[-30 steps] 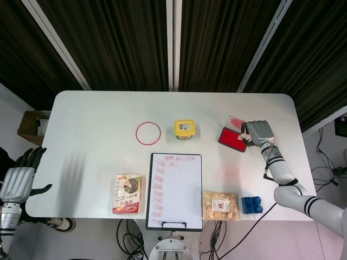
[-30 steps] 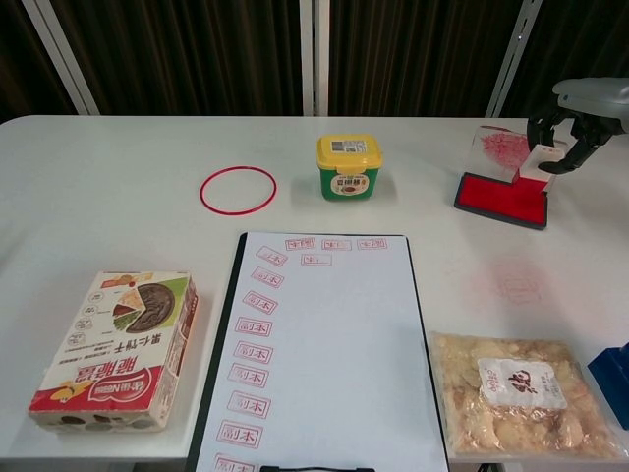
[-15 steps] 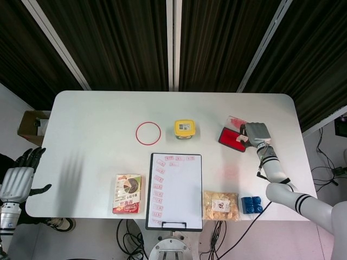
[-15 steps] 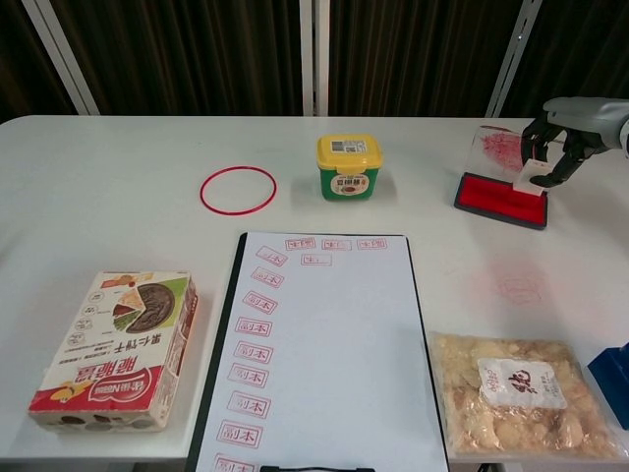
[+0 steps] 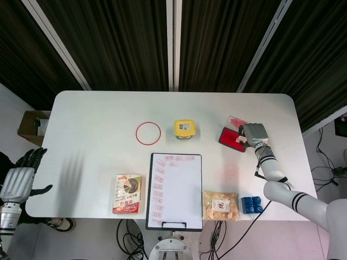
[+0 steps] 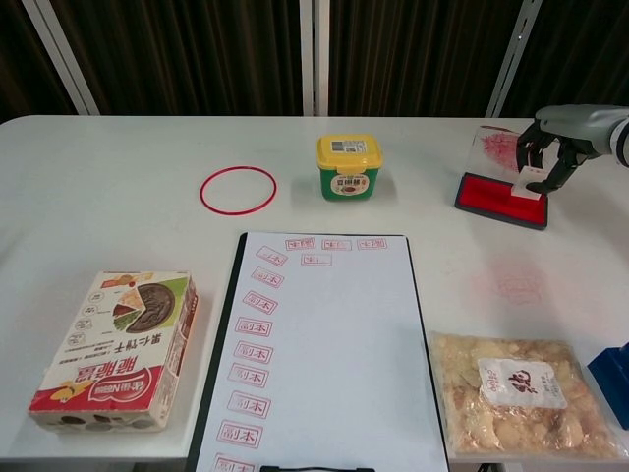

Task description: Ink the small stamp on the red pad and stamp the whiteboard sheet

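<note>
Stamp (image 6: 532, 179): pinched in the right hand (image 6: 550, 147), its base down on the near right end of the red pad (image 6: 496, 196).
Change: 1 second ago the stamp hung just above the pad's edge; now it has dropped onto the red surface, so inking looks to be under way.
Pad: at the table's (image 5: 97, 124) far right, with its ink-smeared clear lid (image 6: 494, 148) just behind.
Sheet (image 6: 324, 349): clipped whiteboard at centre front, well apart from the pad; red prints line its top and left edges, the middle bare.
Left hand (image 5: 17, 176): off the table's left edge, fingers spread, holding nothing.
Around: yellow-lidded tub (image 6: 348, 165) and red ring (image 6: 237, 189) behind the sheet, box (image 6: 118, 346) to its left, snack bag (image 6: 519, 393) and blue item (image 5: 251, 205) to its right.
Path: pad to sheet looks open; a faint red mark (image 6: 512, 284) stains the table between.
</note>
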Motion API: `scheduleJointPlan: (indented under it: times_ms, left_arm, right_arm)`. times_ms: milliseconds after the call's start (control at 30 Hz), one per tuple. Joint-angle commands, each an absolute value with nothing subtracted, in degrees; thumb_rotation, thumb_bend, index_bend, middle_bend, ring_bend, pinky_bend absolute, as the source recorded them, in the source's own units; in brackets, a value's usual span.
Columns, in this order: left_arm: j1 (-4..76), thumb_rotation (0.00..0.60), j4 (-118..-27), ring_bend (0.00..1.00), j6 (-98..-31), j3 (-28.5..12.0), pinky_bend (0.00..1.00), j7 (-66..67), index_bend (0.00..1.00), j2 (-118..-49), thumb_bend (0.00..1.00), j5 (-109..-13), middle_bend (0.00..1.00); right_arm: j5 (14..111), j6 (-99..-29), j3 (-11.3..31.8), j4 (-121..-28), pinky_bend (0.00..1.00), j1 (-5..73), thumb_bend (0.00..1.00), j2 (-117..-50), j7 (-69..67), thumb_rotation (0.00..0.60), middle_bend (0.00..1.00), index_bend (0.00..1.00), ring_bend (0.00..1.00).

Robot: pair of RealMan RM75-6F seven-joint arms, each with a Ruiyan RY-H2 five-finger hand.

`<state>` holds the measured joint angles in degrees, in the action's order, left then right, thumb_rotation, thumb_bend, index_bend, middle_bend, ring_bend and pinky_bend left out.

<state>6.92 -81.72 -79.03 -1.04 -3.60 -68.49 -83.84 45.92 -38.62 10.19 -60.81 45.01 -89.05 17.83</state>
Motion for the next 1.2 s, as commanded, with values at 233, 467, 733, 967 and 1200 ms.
scheduleJointPlan:
  times_ms: [233,467,733,967,1200]
  left_arm:
    - [6.8,0.6,-81.4,0.05,-79.2,-1.2,0.16,-3.7,0.05,-68.5,0.0,-83.5,0.06]
    - [6.9,0.6,-81.4,0.05,-79.3,-1.3,0.16,-3.8,0.05,-68.4,0.0,-83.5,0.06]
    - [6.9,0.6,-82.0,0.05,-79.4,-1.3,0.16,-3.5,0.05,-68.0,0.0,-83.6,0.06]
    - [7.1,0.6,-83.0,0.05,-79.6,-1.4,0.16,-2.9,0.05,-67.8,0.0,-83.9,0.06]
    - [7.0,0.6,-83.8,0.05,-80.1,-1.3,0.16,-2.3,0.05,-67.8,0.0,-84.3,0.06]
  right_arm:
    - [46.4,-39.0,9.6,-58.9,1.0,44.9,0.48,-90.6,18.2,0.6,0.94,1.0,0.96]
    - [47.1,-39.5,10.0,-58.8,1.0,44.6,0.48,-90.6,17.3,0.6,0.94,1.0,0.96]
    - [50.8,-44.5,12.0,-64.2,1.0,43.0,0.48,-86.8,14.0,0.6,0.94,1.0,0.96]
    - [60.2,-55.5,13.0,-77.5,1.0,39.2,0.48,-78.5,11.3,0.6,0.94,1.0,0.96]
    - [67.2,-59.0,11.0,-90.6,1.0,37.5,0.49,-74.1,12.1,0.6,0.94,1.0,0.96]
